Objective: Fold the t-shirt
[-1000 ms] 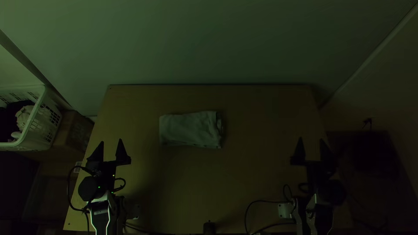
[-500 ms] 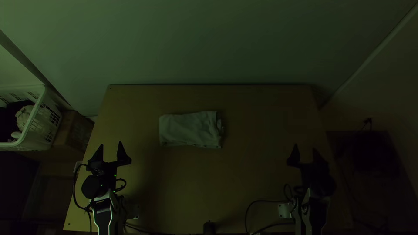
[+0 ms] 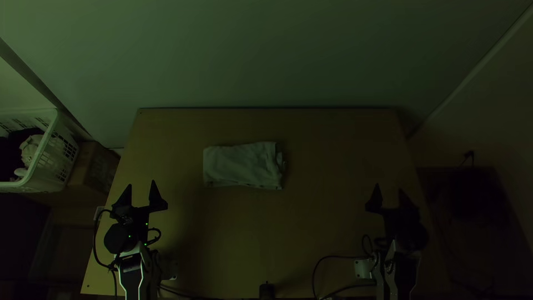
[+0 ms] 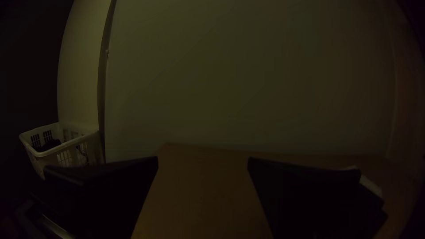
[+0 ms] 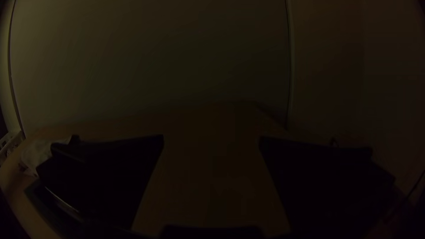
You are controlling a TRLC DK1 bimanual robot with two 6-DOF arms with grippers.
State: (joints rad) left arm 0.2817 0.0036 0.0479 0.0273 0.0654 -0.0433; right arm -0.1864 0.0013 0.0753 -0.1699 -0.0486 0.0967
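— One white basket (image 3: 53, 169) at the far left, off the table (image 3: 311, 233), yes? What's in it?

— Dark and pale cloth from the top view; the left wrist view gives me its slatted side.

— And the left gripper (image 3: 141, 183)?

— Fingers spread wide. Its own wrist view (image 4: 203, 158) has a pale sliver of the shirt (image 3: 242, 165) peeking past one finger.

— How does the shirt lie?

— The top view shows it whole: folded into a flat oblong, long sides running left to right, the right end ragged with loose layers. The right wrist view adds dark marks along its rim, partly behind a finger.

— The right gripper (image 3: 388, 188)?

— Spread too, nothing between the fingers.

— Now edges and room?

— The left gripper sits near the table's left edge, with some wood between it and the shirt. The shirt is slightly left of the middle, nearer the far edge, a strip of wood beyond it. Then a broader stretch of wood to the right gripper, near the right edge.
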